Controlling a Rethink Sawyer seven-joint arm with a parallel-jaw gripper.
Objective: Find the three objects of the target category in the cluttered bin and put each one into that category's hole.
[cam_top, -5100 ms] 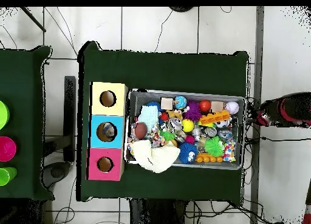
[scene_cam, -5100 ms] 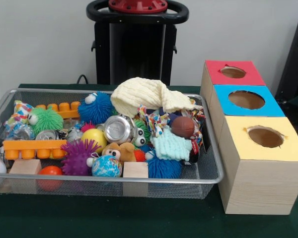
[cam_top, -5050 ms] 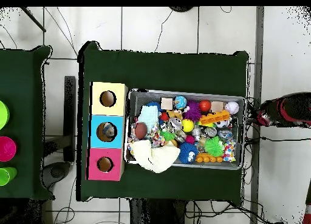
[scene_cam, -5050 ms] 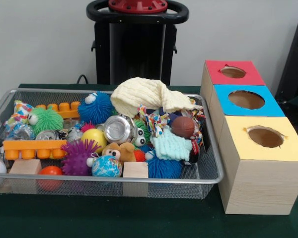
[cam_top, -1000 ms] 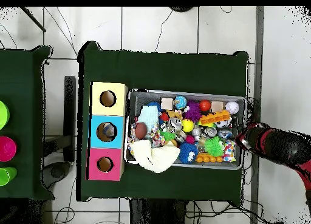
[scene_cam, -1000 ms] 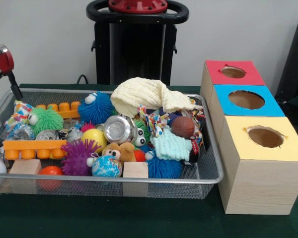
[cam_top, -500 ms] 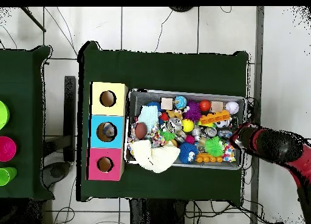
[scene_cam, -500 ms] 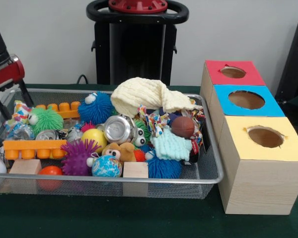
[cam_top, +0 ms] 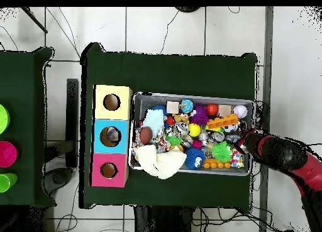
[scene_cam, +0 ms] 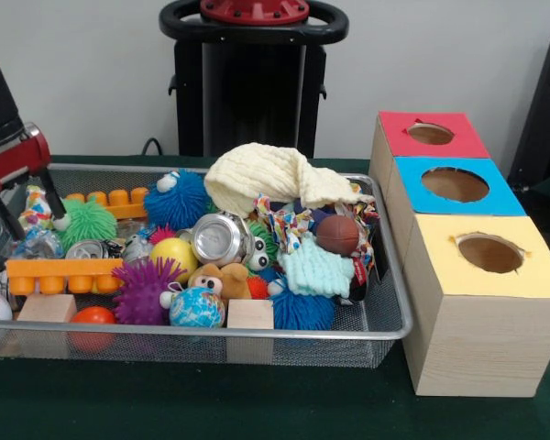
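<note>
Here, red and black arm [scene_cam: 5,147] over one end of the wire bin [scene_cam: 257,332] on the green desk [scene_cam: 211,403], probably positioned to begin searching the pile; gripper [scene_cam: 23,200] just above the end holding a patterned cloth [scene_cam: 35,207], green spiky ball [scene_cam: 85,223] and orange toy brick [scene_cam: 62,272]; two dark fingers [scene_cam: 50,188] visible as angled struts, but how far apart, and whether anything is held, cannot be told; nothing seen hanging from them.

Target category not shown by anything in view, so the three wanted objects cannot be singled out; all candidates lying loose in the bin, heaped in layers: yellow knit cloth [scene_cam: 266,176] draped over the heap well away from the fingers, crushed can [scene_cam: 218,238] and small football [scene_cam: 337,234] toward the middle and far end.

Beyond the bin's far end from the fingers, three wooden boxes in a row, tops red [scene_cam: 431,134], blue [scene_cam: 456,185] and yellow [scene_cam: 489,253], each with a round hole, presumably one per category.

No readable writing, brand or label anywhere.
</note>
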